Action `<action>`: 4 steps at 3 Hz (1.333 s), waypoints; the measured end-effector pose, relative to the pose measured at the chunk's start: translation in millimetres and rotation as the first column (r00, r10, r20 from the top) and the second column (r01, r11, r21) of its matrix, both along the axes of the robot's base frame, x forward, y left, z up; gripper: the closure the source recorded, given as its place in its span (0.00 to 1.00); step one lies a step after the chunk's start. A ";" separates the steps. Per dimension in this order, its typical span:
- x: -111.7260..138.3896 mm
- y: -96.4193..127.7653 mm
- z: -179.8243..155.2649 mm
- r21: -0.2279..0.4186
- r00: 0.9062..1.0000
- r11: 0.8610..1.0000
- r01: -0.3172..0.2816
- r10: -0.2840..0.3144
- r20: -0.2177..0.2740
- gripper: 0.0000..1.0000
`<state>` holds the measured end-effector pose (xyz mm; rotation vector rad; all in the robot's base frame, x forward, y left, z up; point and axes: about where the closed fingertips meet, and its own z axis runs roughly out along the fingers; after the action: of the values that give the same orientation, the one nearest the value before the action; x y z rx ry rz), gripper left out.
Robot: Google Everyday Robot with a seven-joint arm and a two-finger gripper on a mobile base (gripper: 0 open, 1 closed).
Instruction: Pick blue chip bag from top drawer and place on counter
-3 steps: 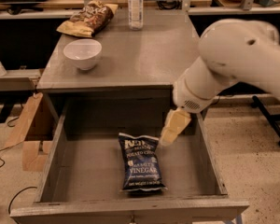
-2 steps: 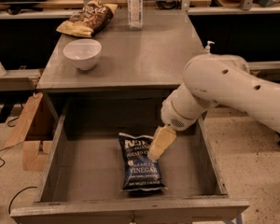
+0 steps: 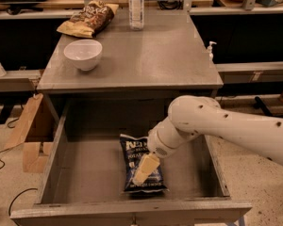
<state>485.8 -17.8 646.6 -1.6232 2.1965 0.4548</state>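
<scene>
The blue chip bag point(image 3: 137, 150) lies flat on the bottom of the open top drawer point(image 3: 85, 173), near the middle. My gripper point(image 3: 144, 171) reaches down from the right on a white arm and sits right over the bag's lower half, its cream fingers point(image 3: 146, 166) pointing down and to the front. The bag's lower middle is hidden under the gripper. The counter point(image 3: 151, 55) is the grey tabletop above the drawer.
On the counter stand a white bowl point(image 3: 83, 53) at the left, a brown and yellow chip bag point(image 3: 87, 19) at the back left, and a water bottle point(image 3: 136, 6) at the back. A cardboard piece point(image 3: 30, 135) leans left of the drawer.
My arm has swung left and down into the drawer. The gripper moved from the bag's upper right edge to over its lower half.
</scene>
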 end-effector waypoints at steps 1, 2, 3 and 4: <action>-6.2 17.6 -23.2 0.008 0.999 1.000 -0.021 0.022 -0.030 0.25; -6.7 32.5 -39.8 -0.010 0.997 0.998 -0.058 0.057 -0.045 0.48; -6.4 35.2 -38.5 -0.008 0.997 0.998 -0.063 0.062 -0.042 0.72; -6.4 35.2 -34.4 -0.008 0.997 0.998 -0.063 0.062 -0.042 0.94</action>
<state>479.4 17.4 612.2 -1.7064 2.1862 0.5013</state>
